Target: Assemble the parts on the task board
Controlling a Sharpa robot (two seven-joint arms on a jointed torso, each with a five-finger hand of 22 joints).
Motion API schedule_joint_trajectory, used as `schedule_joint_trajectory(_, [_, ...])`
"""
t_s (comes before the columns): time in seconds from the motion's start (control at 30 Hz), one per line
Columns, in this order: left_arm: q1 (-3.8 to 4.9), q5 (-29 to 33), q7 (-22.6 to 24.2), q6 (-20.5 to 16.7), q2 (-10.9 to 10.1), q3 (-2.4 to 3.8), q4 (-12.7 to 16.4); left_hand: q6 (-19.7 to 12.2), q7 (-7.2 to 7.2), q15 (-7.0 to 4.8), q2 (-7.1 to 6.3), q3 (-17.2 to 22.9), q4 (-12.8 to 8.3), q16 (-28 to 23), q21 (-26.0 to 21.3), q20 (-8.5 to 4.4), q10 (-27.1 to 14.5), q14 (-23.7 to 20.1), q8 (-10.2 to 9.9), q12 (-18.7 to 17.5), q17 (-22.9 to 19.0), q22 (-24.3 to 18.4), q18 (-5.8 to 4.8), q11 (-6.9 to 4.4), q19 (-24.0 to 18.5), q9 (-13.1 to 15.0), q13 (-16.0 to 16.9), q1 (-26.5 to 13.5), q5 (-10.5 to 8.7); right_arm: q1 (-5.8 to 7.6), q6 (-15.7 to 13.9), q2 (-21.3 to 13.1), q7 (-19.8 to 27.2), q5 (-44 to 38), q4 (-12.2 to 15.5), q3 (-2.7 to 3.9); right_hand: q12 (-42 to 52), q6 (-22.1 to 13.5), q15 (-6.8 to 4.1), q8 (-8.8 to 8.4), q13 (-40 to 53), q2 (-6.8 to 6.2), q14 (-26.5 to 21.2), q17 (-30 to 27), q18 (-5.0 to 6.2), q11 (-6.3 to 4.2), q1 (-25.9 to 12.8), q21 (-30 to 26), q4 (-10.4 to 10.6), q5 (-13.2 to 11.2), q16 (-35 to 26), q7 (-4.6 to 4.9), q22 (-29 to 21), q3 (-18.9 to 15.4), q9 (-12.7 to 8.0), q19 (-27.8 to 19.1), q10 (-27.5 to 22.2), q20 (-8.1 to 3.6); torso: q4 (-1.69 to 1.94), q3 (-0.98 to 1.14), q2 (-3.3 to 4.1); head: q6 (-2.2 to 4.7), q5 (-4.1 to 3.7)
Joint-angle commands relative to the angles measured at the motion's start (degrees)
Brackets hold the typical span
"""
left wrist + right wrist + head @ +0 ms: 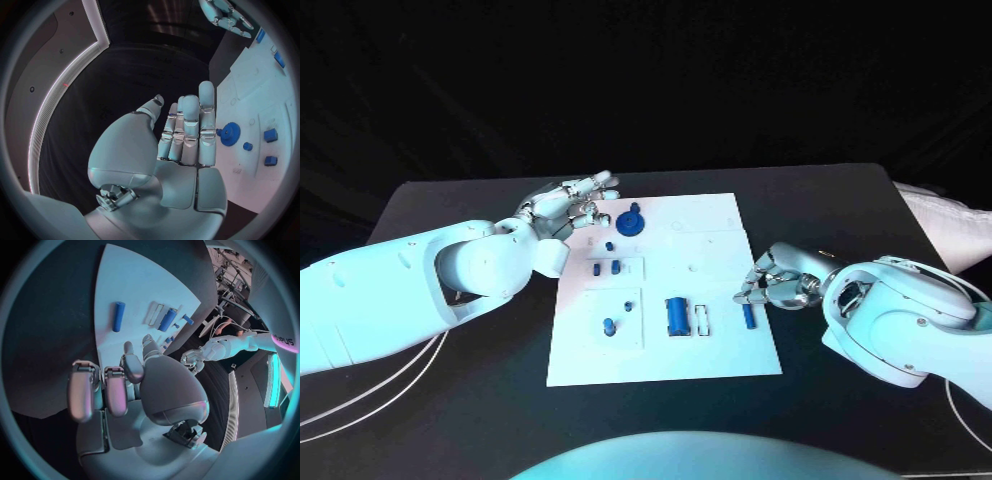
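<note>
in the head view the white task board is lying mid desk, with the blue parts on it. the left hand is hovering beside the blue gear, holding nothing.

in the left wrist view its fingers are reaching out straight, a little apart.

in the right wrist view the right hand is hanging empty, fingers apart, near a blue rod. a clumsy grab could be knocking the rod off the board's edge.

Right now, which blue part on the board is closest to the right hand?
The slim blue rod lying at the board's right edge, just beside the right hand; the thicker blue cylinder lies nearer the middle.
</note>
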Motion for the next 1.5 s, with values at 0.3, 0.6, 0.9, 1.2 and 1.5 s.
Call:
schedule_joint_trajectory(0.3, [-0.02,-0.3,0.3,1.1,0.1,0.03,0.2,-0.5,0.09,0.01,0.01,-0.4,-0.1,0.1,0.0,0.06,-0.5,-0.3,0.2,0.2,-0.1,-0.1,0.62,-0.02,-0.3,-0.1,0.0,0.0,0.25,-0.63,4.3,-1.1,-0.6,-8.6,-1.0,-0.29,-0.1,2.5,0.09,0.00,0.3,-0.24,4.6,7.3,-0.95,-0.39,-1.6,-0.1,1.6,0.1,0.1,-0.54,0.2,0.0,-0.2,0.3,0.1,0.19,0.12,0.02,0.01,0.15,-0.61])
schedule_joint_trajectory(0.6, [-0.03,-0.3,0.3,1.2,0.0,0.03,0.1,-0.5,0.09,0.01,0.01,-0.4,-0.1,0.1,0.0,0.06,-0.5,-0.3,0.2,0.2,-0.1,-0.1,0.62,-0.02,-0.3,-0.1,0.0,0.0,0.25,-2.05,7.0,0.6,-0.8,-10.7,-2.3,-0.38,-0.5,3.0,-0.02,-0.55,0.3,-2.52,4.5,7.2,-0.91,-0.49,-3.9,-0.3,3.8,5.5,0.0,-0.68,0.0,-1.8,-0.4,0.1,0.1,0.08,0.16,0.05,0.05,0.02,-0.42])
schedule_joint_trajectory(0.9, [-0.03,-0.3,0.2,1.1,0.0,0.03,0.1,-0.5,0.10,0.02,0.01,-0.4,-0.1,0.1,0.0,0.07,-0.6,-0.3,0.2,0.3,-0.1,-0.1,0.62,-0.01,-0.3,-0.1,-0.1,0.0,0.26,-2.55,9.2,1.6,-1.0,-12.6,-3.1,-0.39,-0.5,3.4,-0.12,-0.95,0.5,-2.57,4.5,7.2,-0.91,-0.58,-0.7,-0.3,2.1,2.1,0.0,-0.73,0.0,-1.1,-0.5,0.1,0.2,-0.01,0.13,0.05,0.07,-0.18,-0.28])
schedule_joint_trajectory(1.2, [-0.04,-0.3,0.2,1.2,0.0,0.03,0.1,-0.5,0.10,0.02,0.01,-0.4,-0.1,0.1,0.0,0.07,-0.6,-0.3,0.2,0.3,-0.1,-0.1,0.62,-0.01,-0.3,-0.1,-0.1,0.0,0.26,-3.03,12.4,2.7,-1.0,-15.7,-3.5,-0.39,-0.7,3.9,-0.17,-1.26,0.6,-2.80,4.6,7.5,-0.98,-0.65,2.0,-0.2,0.2,-3.1,0.1,-0.79,0.3,0.1,-0.5,0.2,0.2,-0.07,0.08,0.07,0.06,-0.43,-0.01])
schedule_joint_trajectory(1.5, [-0.07,-0.3,0.2,1.2,0.0,0.03,0.0,-0.5,0.10,0.02,0.01,-0.4,-0.1,0.1,0.0,0.07,-0.6,-0.3,0.2,0.3,-0.1,-0.1,0.62,-0.01,-0.3,-0.1,-0.1,0.0,0.26,-3.52,15.2,4.3,-1.0,-21.9,-4.0,-0.42,-1.5,4.3,-0.30,-1.54,0.4,-2.75,4.8,8.5,-1.19,-0.77,6.6,0.3,-3.2,-6.0,0.5,-0.82,1.3,2.6,-0.6,0.5,-0.3,-0.21,0.08,0.04,0.02,-0.57,0.01])
